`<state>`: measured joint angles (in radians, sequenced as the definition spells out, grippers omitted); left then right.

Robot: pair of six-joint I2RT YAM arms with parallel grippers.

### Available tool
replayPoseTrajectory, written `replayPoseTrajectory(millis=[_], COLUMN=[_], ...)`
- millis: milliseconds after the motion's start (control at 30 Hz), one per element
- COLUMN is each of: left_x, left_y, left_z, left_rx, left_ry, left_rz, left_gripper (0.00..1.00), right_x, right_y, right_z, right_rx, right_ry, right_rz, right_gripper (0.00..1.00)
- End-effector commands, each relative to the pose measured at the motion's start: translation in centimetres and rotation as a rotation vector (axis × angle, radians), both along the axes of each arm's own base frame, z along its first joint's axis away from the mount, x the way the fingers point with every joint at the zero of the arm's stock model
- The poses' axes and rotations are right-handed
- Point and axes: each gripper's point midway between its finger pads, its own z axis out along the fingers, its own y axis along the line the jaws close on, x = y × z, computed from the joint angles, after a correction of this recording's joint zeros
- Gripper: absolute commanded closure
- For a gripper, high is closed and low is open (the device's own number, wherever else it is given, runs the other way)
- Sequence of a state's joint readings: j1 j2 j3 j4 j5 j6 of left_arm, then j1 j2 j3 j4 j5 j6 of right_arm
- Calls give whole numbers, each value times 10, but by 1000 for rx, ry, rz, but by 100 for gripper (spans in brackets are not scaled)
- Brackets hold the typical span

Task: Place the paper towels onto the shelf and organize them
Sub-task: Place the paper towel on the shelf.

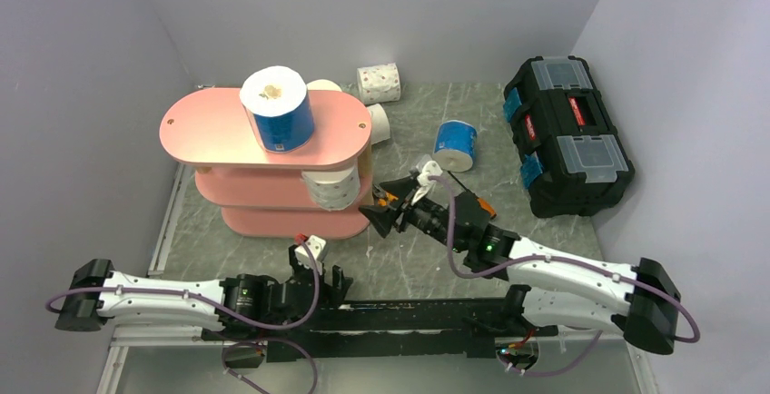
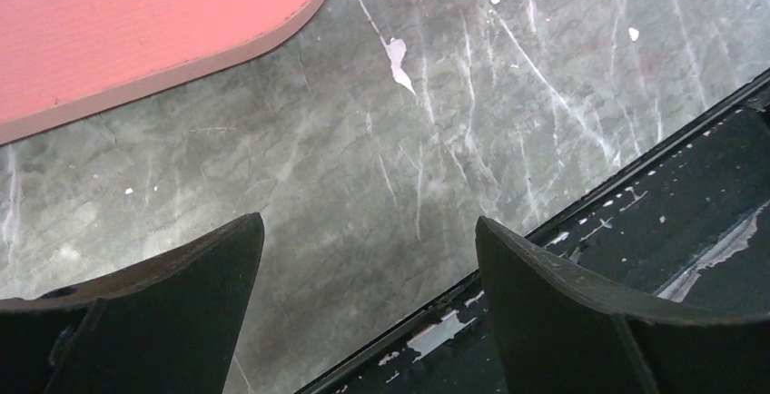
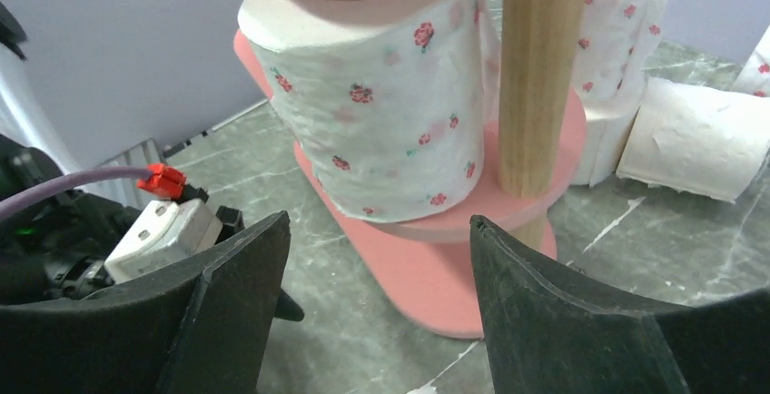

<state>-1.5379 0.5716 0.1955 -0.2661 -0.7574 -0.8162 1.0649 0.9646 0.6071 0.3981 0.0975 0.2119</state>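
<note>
The pink three-tier shelf (image 1: 204, 131) stands at the left middle. A blue-wrapped roll (image 1: 278, 110) stands on its top board. A pink-speckled roll (image 1: 331, 188) stands on the middle board at the right end, beside a wooden post (image 3: 536, 76); it also shows in the right wrist view (image 3: 381, 94). My right gripper (image 1: 376, 206) is open and empty, just to the right of that roll (image 3: 379, 223). A second blue-wrapped roll (image 1: 455, 144) lies on the table behind it. My left gripper (image 1: 343, 285) is open and empty, low over the table near the front rail (image 2: 368, 223).
A speckled roll (image 1: 379, 83) lies by the back wall, a white roll (image 1: 379, 123) lies behind the shelf's right end, and another roll (image 1: 324, 85) shows behind the top board. A black toolbox (image 1: 567, 135) stands at the right. A black rail (image 2: 654, 221) runs along the near edge.
</note>
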Motion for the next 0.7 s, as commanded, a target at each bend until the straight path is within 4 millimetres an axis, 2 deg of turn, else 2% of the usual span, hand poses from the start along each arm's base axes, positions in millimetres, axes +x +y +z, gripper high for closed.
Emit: replayPoseTrajectory(millis=[0, 167, 367, 667], left_x=[1, 1, 0, 0], left_y=[-3, -2, -2, -2], left_z=[-2, -7, -9, -9], left_rx=[3, 74, 90, 79], left_ry=[15, 32, 40, 34], left_rz=[34, 59, 61, 54], left_gripper=[7, 7, 6, 6], right_x=[6, 11, 17, 22], right_y=[23, 43, 50, 67], right_z=[29, 30, 33, 27], right_rx=[44, 33, 44, 8], right_ry=[-142, -169, -197, -219], right_rz=[32, 46, 33, 58], right_gripper=[25, 25, 26, 26])
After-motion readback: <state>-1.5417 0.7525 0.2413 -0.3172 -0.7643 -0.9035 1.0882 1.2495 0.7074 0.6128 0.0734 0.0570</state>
